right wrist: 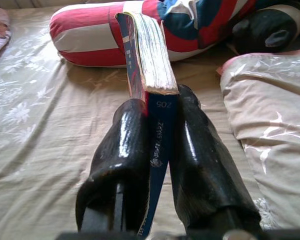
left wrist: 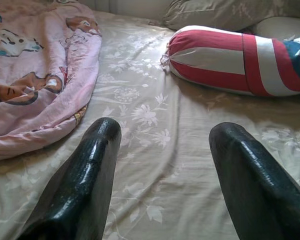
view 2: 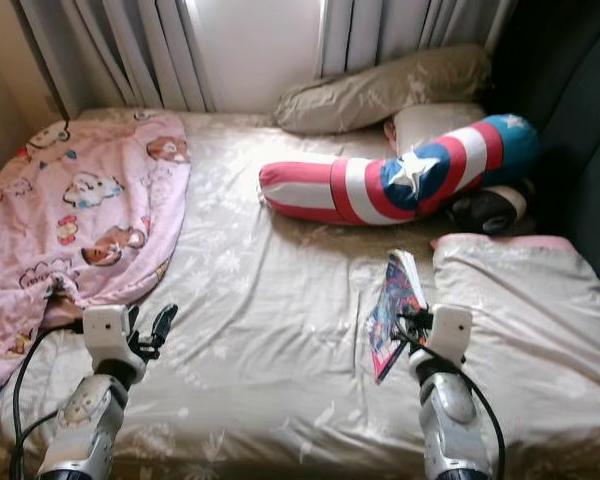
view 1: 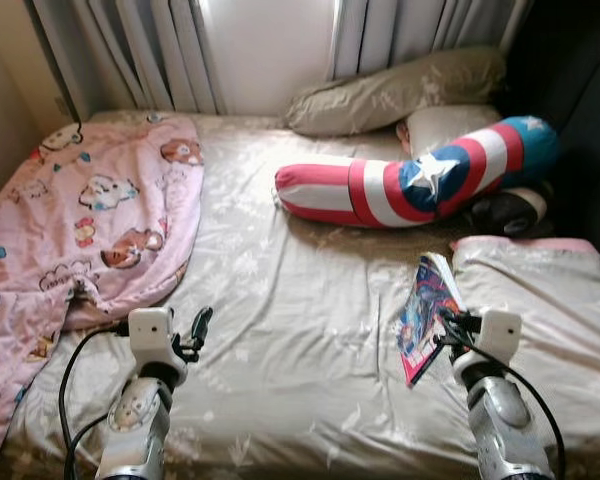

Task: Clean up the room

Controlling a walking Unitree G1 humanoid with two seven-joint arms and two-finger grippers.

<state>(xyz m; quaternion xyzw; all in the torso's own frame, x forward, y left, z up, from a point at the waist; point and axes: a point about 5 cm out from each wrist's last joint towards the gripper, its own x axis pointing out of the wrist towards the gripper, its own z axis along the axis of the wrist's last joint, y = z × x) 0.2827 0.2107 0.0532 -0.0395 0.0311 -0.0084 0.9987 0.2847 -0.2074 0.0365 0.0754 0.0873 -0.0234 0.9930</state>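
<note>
A colourful paperback book [view 1: 427,310] is held on edge well above the beige floral bed sheet [view 1: 300,300], right of the middle. My right gripper [right wrist: 160,107] is shut on the book [right wrist: 149,55], its two black fingers [right wrist: 122,150] clamping the spine end. My left gripper [left wrist: 165,135] hovers well above the sheet near the bed's front left, open with nothing between its fingers [left wrist: 87,175]. It appears in the left eye view as well, the left gripper [view 1: 198,328] just right of the pink blanket's edge.
A pink cartoon blanket [view 1: 80,220] lies crumpled over the bed's left side. A red, white and blue star bolster [view 1: 420,180] lies across the back right, with beige pillows [view 1: 400,90] behind it. A folded beige cover [view 1: 550,300] sits at the right. Grey curtains [view 1: 160,50] hang behind.
</note>
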